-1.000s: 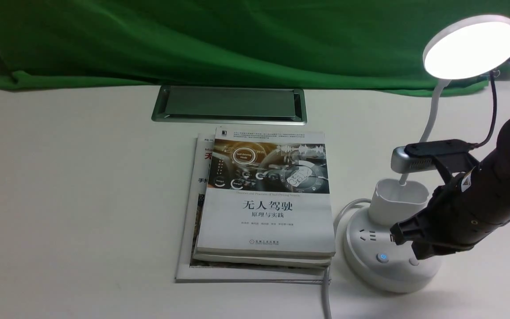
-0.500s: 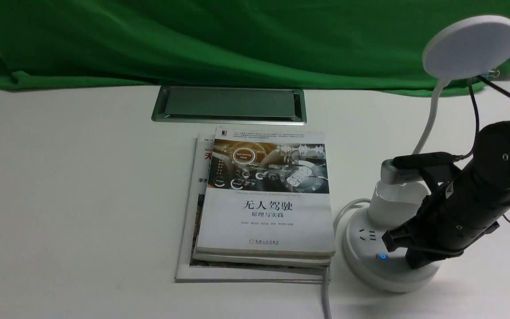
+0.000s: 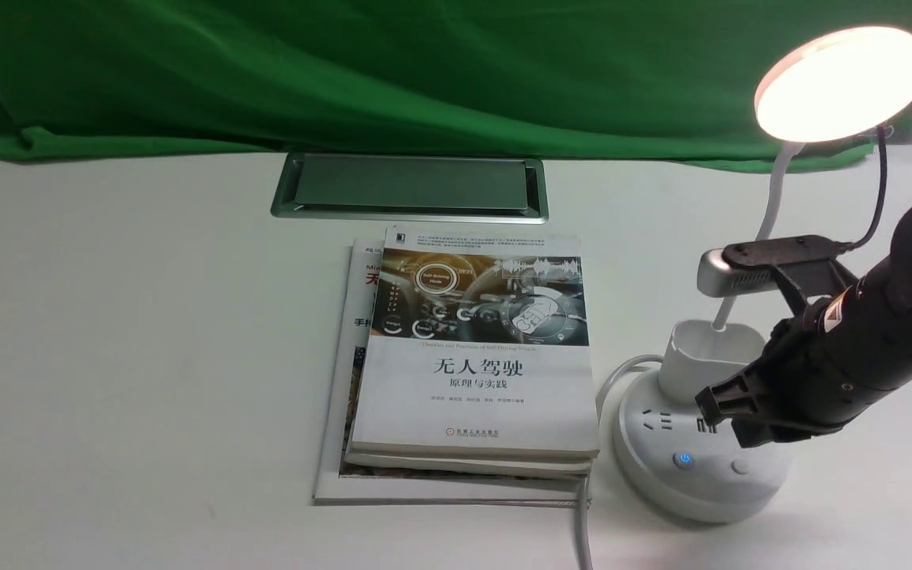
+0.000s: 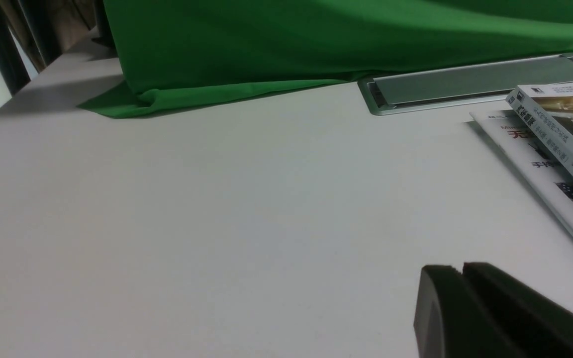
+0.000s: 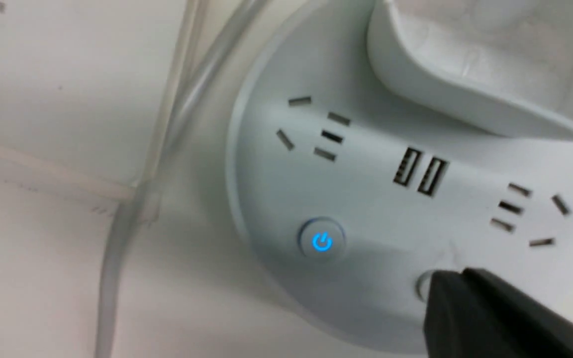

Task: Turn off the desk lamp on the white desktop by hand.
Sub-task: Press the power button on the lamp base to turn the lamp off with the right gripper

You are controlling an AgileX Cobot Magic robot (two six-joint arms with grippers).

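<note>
The desk lamp stands at the right of the white desktop point(image 3: 147, 317). Its disc head point(image 3: 842, 83) glows warm yellow-white. Its round base point(image 3: 662, 483) carries a blue-lit power button point(image 3: 685, 458) and a plain white button point(image 3: 739, 466). My right gripper point(image 3: 723, 416) is shut and empty, hovering just above the base, apart from it. In the right wrist view its tip point(image 5: 460, 274) partly covers the plain button point(image 5: 422, 286); the blue button point(image 5: 322, 241) lies beside it. My left gripper point(image 4: 462, 268) is shut and empty, low over the bare desktop point(image 4: 217, 223) at the near left.
A stack of books point(image 3: 476, 356) lies left of the lamp base, with the lamp cord point(image 3: 583, 530) running along its edge. A silver cable hatch point(image 3: 409, 187) sits behind the books. Green cloth point(image 3: 345, 71) hangs at the back.
One second ago the head glowed white. Half a second ago it was dark with my right gripper pressed low on the base. Now it glows warm and the gripper has lifted.
</note>
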